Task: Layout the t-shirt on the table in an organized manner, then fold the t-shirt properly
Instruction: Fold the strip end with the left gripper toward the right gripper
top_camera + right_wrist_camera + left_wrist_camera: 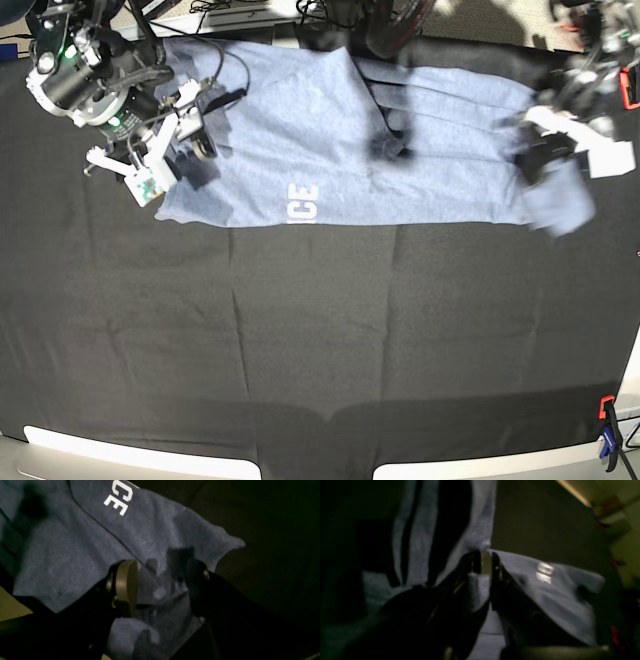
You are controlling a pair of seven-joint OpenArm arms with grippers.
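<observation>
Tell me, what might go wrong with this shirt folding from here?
The left gripper is shut on one end of the t-shirt, raised off the table, while the right gripper hangs open over the other end. A pull from the left could drag the whole shirt askew. The cloth lies creased below the open right jaws, so closing there may trap a wrinkle.

The blue-grey t-shirt (pixel 420 150) lies spread wide across the far part of the black surface (pixel 300 360). White letters (pixel 302 203) show near its front edge. The right pincer (pixel 185 150) is over one end. The left pincer (pixel 548 160) holds the other end, lifted and blurry.
</observation>
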